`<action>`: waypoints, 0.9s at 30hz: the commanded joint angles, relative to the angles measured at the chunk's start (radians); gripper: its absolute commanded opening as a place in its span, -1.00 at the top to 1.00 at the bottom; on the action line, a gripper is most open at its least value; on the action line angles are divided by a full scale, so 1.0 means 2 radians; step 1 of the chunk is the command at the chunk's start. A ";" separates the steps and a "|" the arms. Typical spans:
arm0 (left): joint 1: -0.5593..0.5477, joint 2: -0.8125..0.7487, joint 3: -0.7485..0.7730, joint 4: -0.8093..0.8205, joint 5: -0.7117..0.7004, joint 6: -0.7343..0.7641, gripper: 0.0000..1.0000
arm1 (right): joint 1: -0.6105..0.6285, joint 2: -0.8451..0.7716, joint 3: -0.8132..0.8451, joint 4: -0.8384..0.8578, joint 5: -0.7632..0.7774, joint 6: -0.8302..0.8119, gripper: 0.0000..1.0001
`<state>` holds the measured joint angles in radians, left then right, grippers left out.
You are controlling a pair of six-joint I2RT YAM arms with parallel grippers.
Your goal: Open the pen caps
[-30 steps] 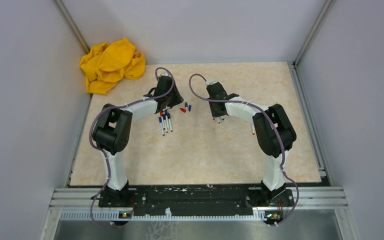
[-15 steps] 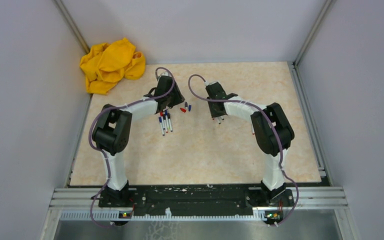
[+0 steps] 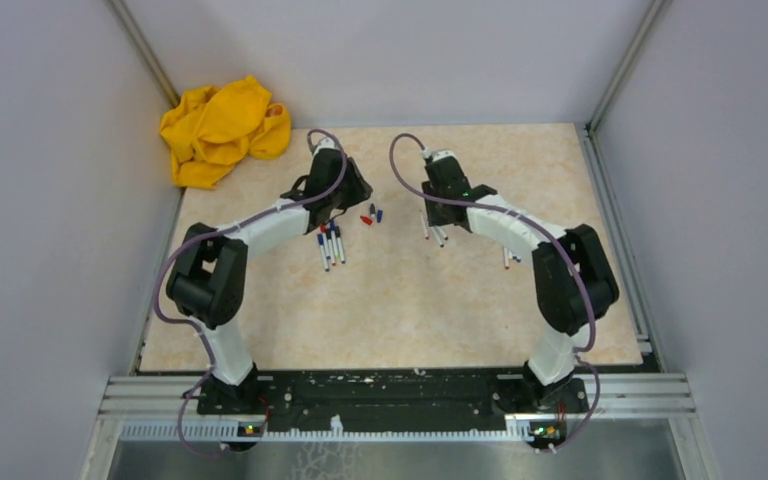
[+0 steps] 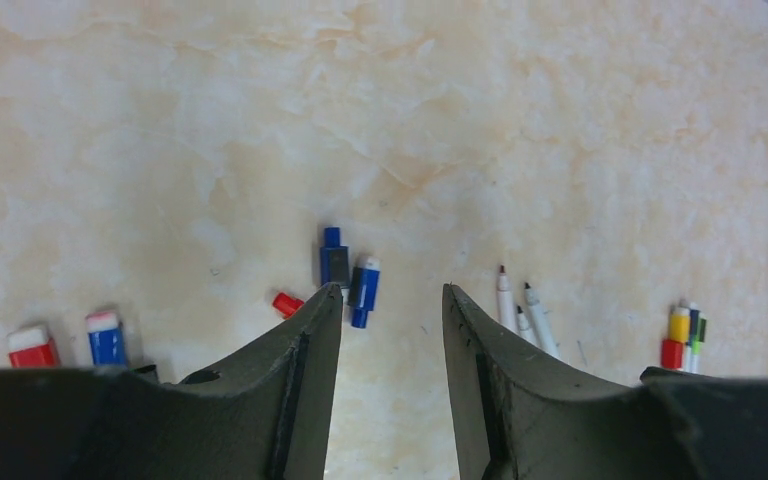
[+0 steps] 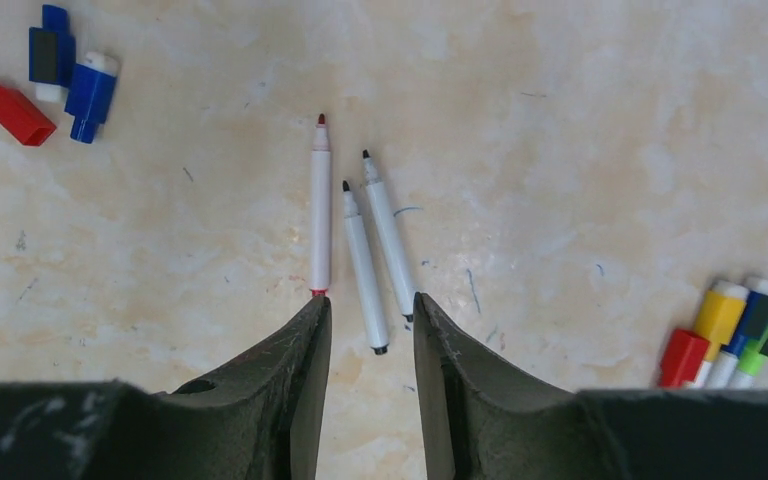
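Three loose pen caps, one red (image 5: 12, 108) and two blue (image 5: 90, 95), lie together mid-table (image 3: 370, 215); they also show in the left wrist view (image 4: 363, 290). Three uncapped pens (image 5: 363, 260) lie side by side just ahead of my right gripper (image 5: 372, 298), which is open and empty. My left gripper (image 4: 392, 290) is open and empty, its left fingertip next to the loose caps. Several capped pens (image 3: 330, 245) lie below the left gripper (image 3: 350, 200). A second bunch of capped pens (image 5: 730, 335) lies to the right of the right gripper (image 3: 444, 207).
A crumpled yellow cloth (image 3: 222, 130) sits at the back left corner of the beige table (image 3: 400, 310). Grey walls and metal posts enclose the table on three sides.
My right gripper has drawn back from the three uncapped pens, which now lie in plain view. Both arms have shifted outward at the elbows; the left gripper has moved slightly away.
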<state>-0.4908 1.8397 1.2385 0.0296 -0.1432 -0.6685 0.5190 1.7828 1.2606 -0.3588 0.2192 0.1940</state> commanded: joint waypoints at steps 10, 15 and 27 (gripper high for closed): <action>-0.075 -0.014 -0.012 0.034 0.015 0.003 0.04 | -0.103 -0.097 -0.122 0.005 -0.006 0.028 0.24; -0.096 -0.015 -0.016 0.035 0.012 0.005 0.04 | -0.134 -0.099 -0.141 0.007 -0.006 0.037 0.24; -0.112 -0.019 -0.024 0.038 0.004 0.004 0.05 | -0.160 -0.098 -0.160 0.012 -0.002 0.041 0.23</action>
<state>-0.7052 1.8187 1.2053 0.0772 -0.1272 -0.6678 0.2131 1.6352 0.9504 -0.3588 0.2077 0.2638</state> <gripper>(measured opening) 0.479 0.382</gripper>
